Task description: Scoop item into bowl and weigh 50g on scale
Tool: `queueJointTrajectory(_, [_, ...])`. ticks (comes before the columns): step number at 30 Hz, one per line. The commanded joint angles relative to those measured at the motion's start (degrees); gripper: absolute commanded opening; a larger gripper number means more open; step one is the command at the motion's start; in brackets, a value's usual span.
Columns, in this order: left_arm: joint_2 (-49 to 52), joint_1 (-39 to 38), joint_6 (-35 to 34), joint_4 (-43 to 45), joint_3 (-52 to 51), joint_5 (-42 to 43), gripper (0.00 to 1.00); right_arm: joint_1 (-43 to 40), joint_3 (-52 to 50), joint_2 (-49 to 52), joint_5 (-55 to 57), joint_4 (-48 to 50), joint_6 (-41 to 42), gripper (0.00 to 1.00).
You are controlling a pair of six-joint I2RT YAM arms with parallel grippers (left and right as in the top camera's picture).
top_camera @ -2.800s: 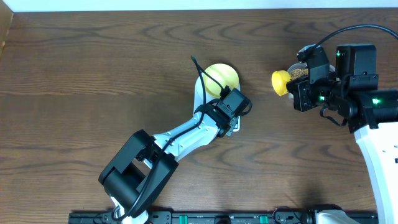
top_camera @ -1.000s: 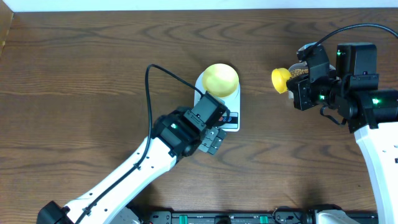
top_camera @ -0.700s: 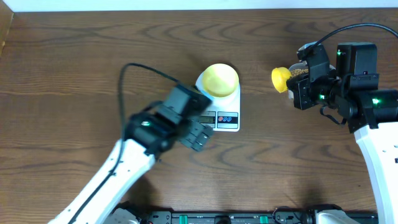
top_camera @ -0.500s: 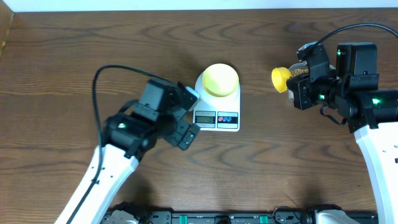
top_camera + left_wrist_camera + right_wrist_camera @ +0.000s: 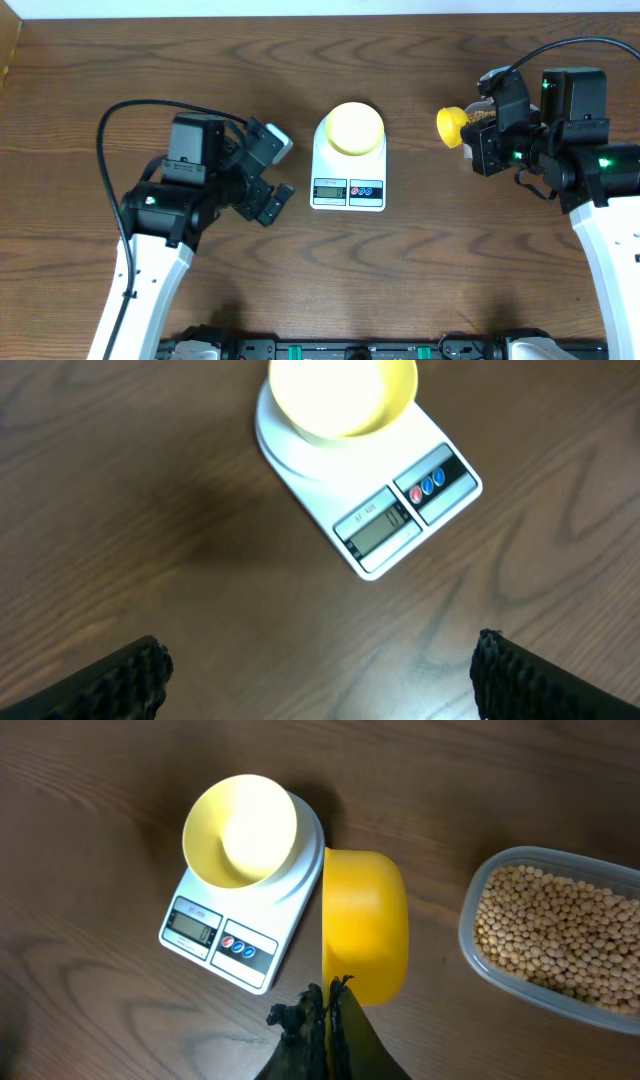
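Overhead: the bowl point(image 5: 354, 128) sits on the scale point(image 5: 348, 188), with the left gripper point(image 5: 277, 172) spread wide just left of it; the right gripper point(image 5: 470, 138) hides most of the beans point(image 5: 481, 117). Left wrist: the bowl's far rim is cut off. Right wrist: its fingers clamp the yellow scoop point(image 5: 365, 925), handle hidden

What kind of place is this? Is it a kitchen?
Probably a robot test bench, not a kitchen: a wooden table with a left robot arm and a right robot arm, a kitchen scale, a yellow bowl and a clear tub of beans.
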Motion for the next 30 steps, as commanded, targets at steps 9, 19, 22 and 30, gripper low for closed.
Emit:
queueJointTrajectory(9, [1.1,1.4,1.9,0.2,-0.2,4.8,0.98,-0.1,0.1,0.4,-0.4,0.0,-0.7,0.01])
queueJointTrajectory(19, [1.1,1.4,1.9,0.2,-0.2,4.8,0.97,-0.1,0.1,0.4,-1.9,0.0,-1.0,0.01])
queueJointTrajectory(22, [1.1,1.4,1.9,0.2,-0.2,4.8,0.98,-0.1,0.1,0.4,-1.9,0.0,-1.3,0.01])
queueJointTrajectory(30, [1.1,1.4,1.9,0.2,-0.2,4.8,0.98,-0.1,0.1,0.4,-1.9,0.0,-1.3,0.01])
